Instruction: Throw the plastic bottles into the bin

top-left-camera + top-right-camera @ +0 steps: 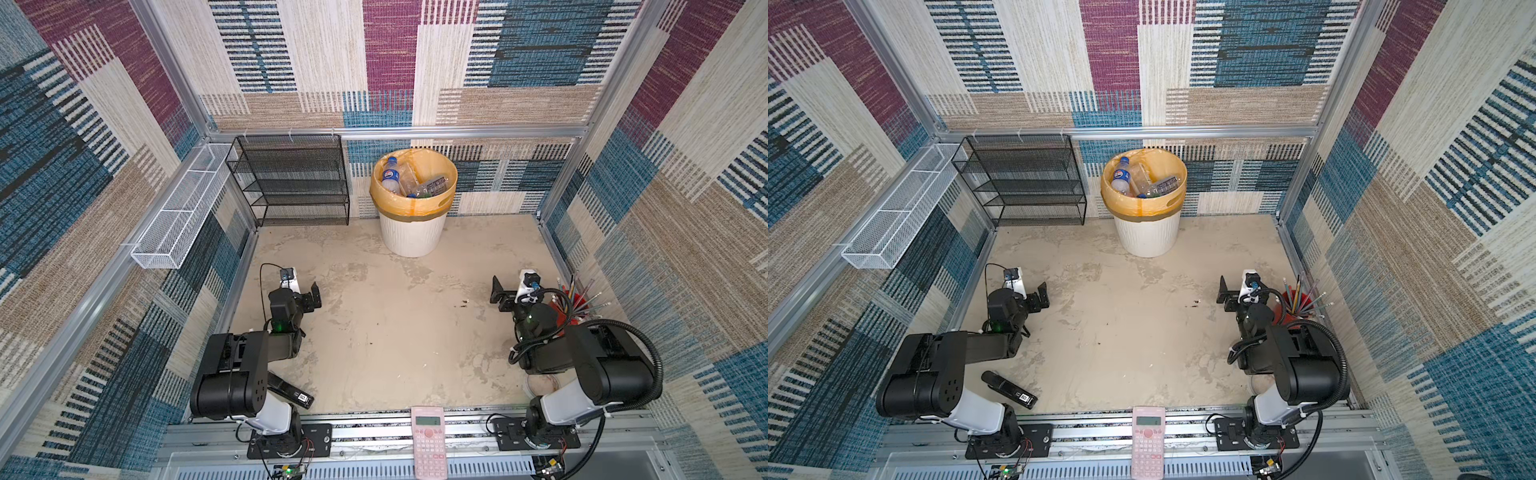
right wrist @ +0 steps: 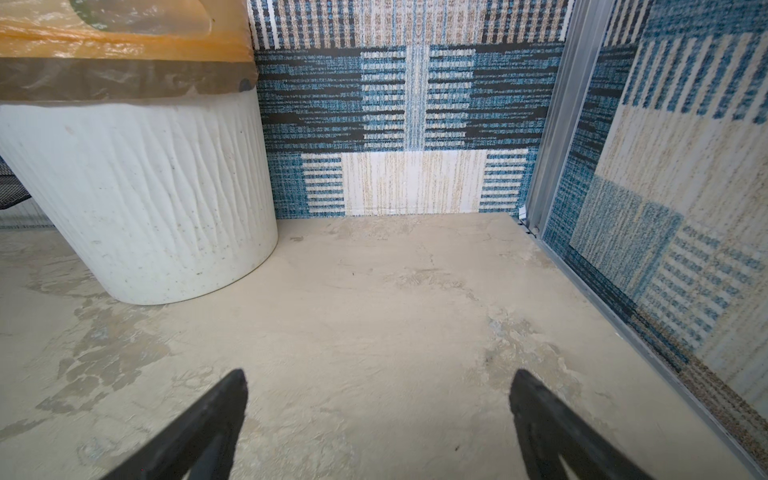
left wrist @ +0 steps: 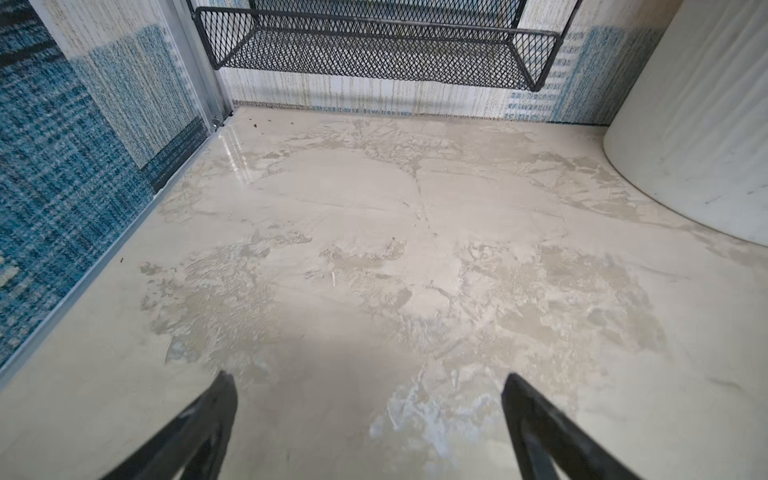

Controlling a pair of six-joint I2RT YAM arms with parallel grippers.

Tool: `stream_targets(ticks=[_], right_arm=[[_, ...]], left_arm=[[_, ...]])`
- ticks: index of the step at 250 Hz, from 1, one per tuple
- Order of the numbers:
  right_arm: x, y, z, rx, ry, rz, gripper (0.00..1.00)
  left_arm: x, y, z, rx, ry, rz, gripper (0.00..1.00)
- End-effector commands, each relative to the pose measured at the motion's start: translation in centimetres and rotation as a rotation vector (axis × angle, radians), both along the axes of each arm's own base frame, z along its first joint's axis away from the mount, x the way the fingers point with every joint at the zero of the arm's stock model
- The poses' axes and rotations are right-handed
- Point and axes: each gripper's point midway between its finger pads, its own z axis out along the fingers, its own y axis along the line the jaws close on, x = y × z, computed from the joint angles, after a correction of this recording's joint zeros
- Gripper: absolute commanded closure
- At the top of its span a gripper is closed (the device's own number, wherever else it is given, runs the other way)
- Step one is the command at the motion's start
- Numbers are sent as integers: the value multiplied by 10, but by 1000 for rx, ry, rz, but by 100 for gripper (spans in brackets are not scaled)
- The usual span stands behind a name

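The bin (image 1: 413, 237) (image 1: 1148, 239), white and ribbed with an orange-yellow bag over its rim, stands at the back wall. Several plastic bottles lie inside it, among them a clear one with a blue label (image 1: 390, 174) (image 1: 1121, 176). No bottle shows on the floor. My left gripper (image 1: 311, 296) (image 1: 1040, 296) (image 3: 368, 376) hovers open at the left, with only bare floor between its fingers. My right gripper (image 1: 500, 296) (image 1: 1225, 294) (image 2: 378, 372) is open too, empty, at the right. The bin's wall (image 3: 706, 145) (image 2: 145, 199) shows in both wrist views.
A black mesh shelf rack (image 1: 291, 183) stands at the back left, beside a white wire basket (image 1: 178, 212) on the left wall. A red cup of pencils (image 1: 571, 309) sits behind the right arm. A pink calculator (image 1: 428, 440) and a black handheld device (image 1: 291, 390) lie near the front.
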Motion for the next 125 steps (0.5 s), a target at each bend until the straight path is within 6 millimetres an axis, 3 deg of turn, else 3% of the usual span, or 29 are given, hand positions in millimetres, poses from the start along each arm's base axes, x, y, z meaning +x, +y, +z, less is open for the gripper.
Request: stream_targets(ticks=[1,125], right_arm=[[1,1,6,0,-23,6,1],[1,2,5,-1,-21,10,1]], left_arm=[[1,-2,0,8,2,-16,0],[1,-2,1,7,2,-16,0]])
